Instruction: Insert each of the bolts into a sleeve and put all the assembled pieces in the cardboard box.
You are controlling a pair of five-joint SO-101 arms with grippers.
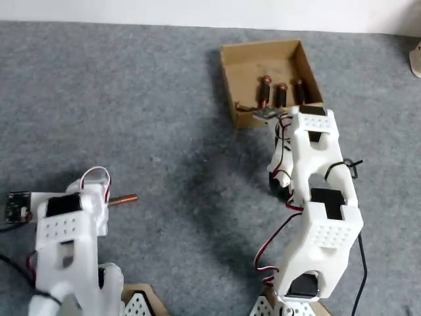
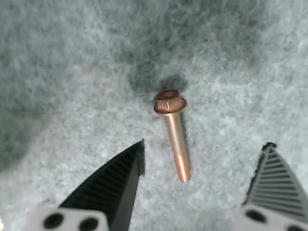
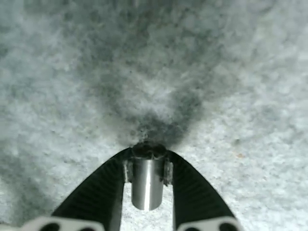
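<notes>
Grey fuzzy carpet (image 1: 164, 99) covered the whole table, fwiw. The bolt (image 2: 175, 137) was lying flat on it by the left arm, well away from the cardboard box (image 1: 248, 66). It was a copper-coloured flange bolt with a hex head, a smooth shank and a bit of thread at the tip. The head had a tiny mark on one flat that was way too small to read. The left gripper (image 2: 206, 146) hovered right over it with its black fingers spread wide apart, one on each side of the bolt and neither touching it. From the high view the same bolt (image 1: 123, 199) poked out sideways from under that arm. The right gripper (image 3: 147, 156) was clenched on a sleeve (image 3: 147, 187), a plain shiny silver tube pinched between the two finger pads, with carpet below it. The right arm was stretched out toward the near wall of the box, which sat at the far side of the table. The box was open-topped brown card, and three assembled pieces (image 1: 281, 94) lay side by side inside it, coppery with darker ends. No lettering on the box that I could make out.
</notes>
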